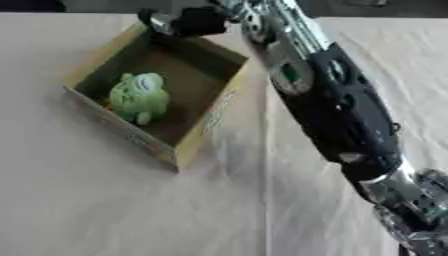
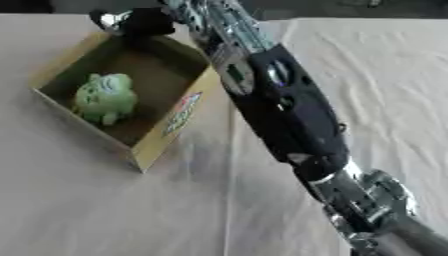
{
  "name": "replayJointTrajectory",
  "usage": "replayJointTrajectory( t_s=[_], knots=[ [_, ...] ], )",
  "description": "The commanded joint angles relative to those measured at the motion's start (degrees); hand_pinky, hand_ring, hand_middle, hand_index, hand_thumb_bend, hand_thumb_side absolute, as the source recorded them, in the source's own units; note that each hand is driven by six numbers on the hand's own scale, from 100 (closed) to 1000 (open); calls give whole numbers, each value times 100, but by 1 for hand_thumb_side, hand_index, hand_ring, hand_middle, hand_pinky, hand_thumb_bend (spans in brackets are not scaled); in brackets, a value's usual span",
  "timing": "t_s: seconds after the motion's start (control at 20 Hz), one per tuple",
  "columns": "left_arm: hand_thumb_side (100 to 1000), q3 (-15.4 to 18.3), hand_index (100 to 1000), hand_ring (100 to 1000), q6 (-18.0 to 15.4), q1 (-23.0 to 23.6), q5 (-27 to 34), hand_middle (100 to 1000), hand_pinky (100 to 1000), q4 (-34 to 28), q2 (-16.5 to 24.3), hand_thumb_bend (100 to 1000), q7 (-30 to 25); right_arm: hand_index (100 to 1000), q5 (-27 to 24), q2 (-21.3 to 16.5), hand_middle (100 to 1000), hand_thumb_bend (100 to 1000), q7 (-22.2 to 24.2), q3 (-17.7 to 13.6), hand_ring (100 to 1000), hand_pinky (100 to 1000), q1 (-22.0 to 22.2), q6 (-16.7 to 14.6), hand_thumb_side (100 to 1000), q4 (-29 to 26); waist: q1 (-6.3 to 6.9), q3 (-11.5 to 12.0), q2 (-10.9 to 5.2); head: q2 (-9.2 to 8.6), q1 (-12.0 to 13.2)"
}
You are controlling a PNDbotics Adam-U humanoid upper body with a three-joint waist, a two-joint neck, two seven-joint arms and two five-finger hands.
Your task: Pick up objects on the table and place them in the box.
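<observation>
Up top, right hand (image 1: 188, 22) hovers at box (image 1: 210, 127) far rim, fingers unclear.

A big table covered with a creased, cream-white cloth (image 1: 105, 200) fills almost the whole picture. The cloth has soft folds and wrinkles, most of them on the right side. A long crease runs down the middle. Along the top edge, past the far end of the table, there is a thin dark strip (image 2: 350, 7); what it is cannot be made out. The light is soft and even.
</observation>
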Motion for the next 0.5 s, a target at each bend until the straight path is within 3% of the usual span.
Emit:
replayJointTrajectory(
  t_s=[0.05,0.3,0.5],
  knots=[
    [718,66,790,569,-6,-3,-39,681,305,-97,98,100,30,887,-417,-441,879,226,-180,-221,891,873,69,279,930,-754,40,-25,-131,28,55],
    [716,75,789,569,-9,17,-50,681,305,-97,103,100,47,876,-969,-871,823,167,-562,-480,872,862,575,691,937,-1613,70,-107,-138,61,116],
    [716,100,789,569,-17,16,-64,681,305,-97,116,100,71,906,-1690,-1136,827,100,-1353,-683,871,867,1063,1058,1000,-2309,103,-170,-138,61,202]
  ],
)
